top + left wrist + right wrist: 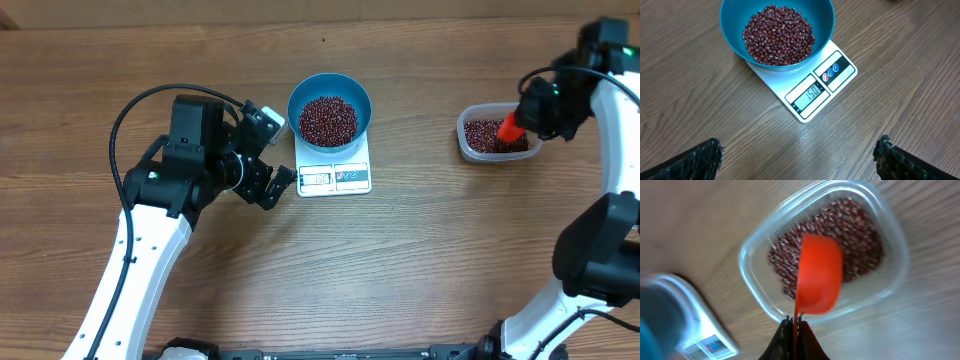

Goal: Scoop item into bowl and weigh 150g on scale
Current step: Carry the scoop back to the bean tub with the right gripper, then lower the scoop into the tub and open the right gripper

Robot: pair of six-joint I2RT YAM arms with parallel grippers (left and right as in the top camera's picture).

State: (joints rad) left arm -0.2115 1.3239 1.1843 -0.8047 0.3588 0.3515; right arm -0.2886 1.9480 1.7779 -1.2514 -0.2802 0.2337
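Bare tabletop [420, 240] lies open between the scale [335, 180], its top filled by the bowl [294, 108], and the clear tub [465, 135], whose mouth the red scoop [819, 275] blocks; the left gripper [278, 188] crowds the scale's left.

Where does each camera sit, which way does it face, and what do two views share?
Overhead: above the table, facing down on blue bowl, scale and clear tub; both arms show.
Left wrist: on the left arm, facing down on bowl and scale; open left end effector shows.
Right wrist: facing down into the tub; right end effector shut on the red scoop.
Shared: overhead and left wrist both show the bowl on the scale.
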